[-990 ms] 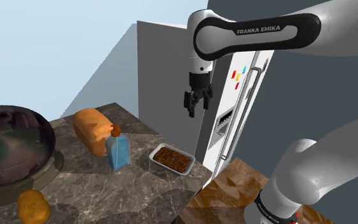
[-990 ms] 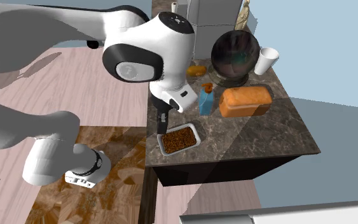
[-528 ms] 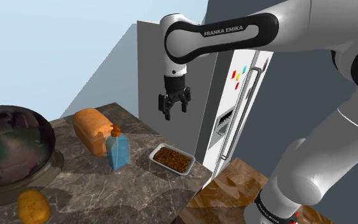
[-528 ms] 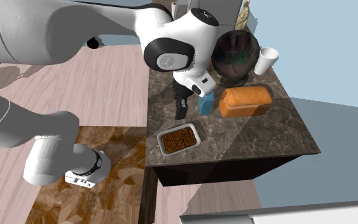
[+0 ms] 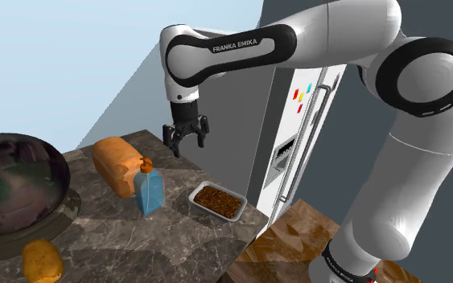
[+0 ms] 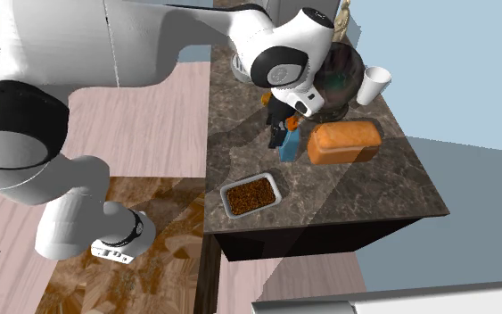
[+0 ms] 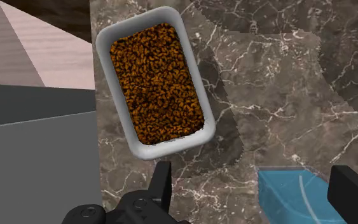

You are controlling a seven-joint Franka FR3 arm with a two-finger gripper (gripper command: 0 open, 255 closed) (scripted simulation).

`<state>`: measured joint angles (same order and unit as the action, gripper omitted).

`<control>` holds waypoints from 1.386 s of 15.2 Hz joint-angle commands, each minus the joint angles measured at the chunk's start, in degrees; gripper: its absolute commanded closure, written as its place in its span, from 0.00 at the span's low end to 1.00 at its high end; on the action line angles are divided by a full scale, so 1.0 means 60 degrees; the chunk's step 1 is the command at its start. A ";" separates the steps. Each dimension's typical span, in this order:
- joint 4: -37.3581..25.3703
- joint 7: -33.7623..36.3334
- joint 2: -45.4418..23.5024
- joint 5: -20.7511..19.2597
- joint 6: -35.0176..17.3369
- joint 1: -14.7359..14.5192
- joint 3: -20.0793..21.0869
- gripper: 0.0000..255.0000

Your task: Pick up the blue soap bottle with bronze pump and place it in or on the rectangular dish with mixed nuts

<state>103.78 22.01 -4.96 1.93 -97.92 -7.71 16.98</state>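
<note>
Shoulder view: one blue bottle [image 5: 149, 191], one nut dish [image 5: 193, 196], one loaf [image 5: 117, 165]; pincer [image 5: 186, 149] spread wide.

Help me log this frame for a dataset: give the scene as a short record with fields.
surface: dark marble counter
target: blue soap bottle, upright, next to the bread loaf
destination: white rectangular dish of nuts, near the counter's edge
end effector: open, empty, in the air above the counter
other items: large dark bowl; potato
task status: bottle not yet grasped
</note>
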 commanded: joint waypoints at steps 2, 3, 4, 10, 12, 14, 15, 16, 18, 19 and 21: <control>-0.1293 0.0466 -0.1174 -0.0237 0.0148 -0.0254 0.0138 0.00; -0.1742 0.0616 -0.1567 -0.0322 0.0214 -0.0359 0.0172 0.00; -0.2214 0.0761 -0.1968 -0.0410 0.0296 -0.0474 0.0198 0.00; -0.5684 0.1471 -0.4587 -0.0950 0.1177 -0.1339 0.0217 0.00; -0.5305 0.1467 -0.4509 -0.0930 0.0877 -0.1313 0.0211 0.00; -0.4951 0.1466 -0.4446 -0.0918 0.0586 -0.1285 0.0214 0.00; -0.4783 0.1467 -0.4421 -0.0914 0.0444 -0.1272 0.0215 0.00; -0.4620 0.1467 -0.4398 -0.0910 0.0304 -0.1261 0.0215 0.00; -0.4374 0.1468 -0.4370 -0.0906 0.0087 -0.1246 0.0216 0.00; -0.4371 0.1468 -0.4368 -0.0906 0.0086 -0.1245 0.0216 0.00; -0.4373 0.1468 -0.4370 -0.0906 0.0086 -0.1246 0.0216 0.00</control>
<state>77.32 30.83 -31.27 -3.53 -97.27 -15.21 18.27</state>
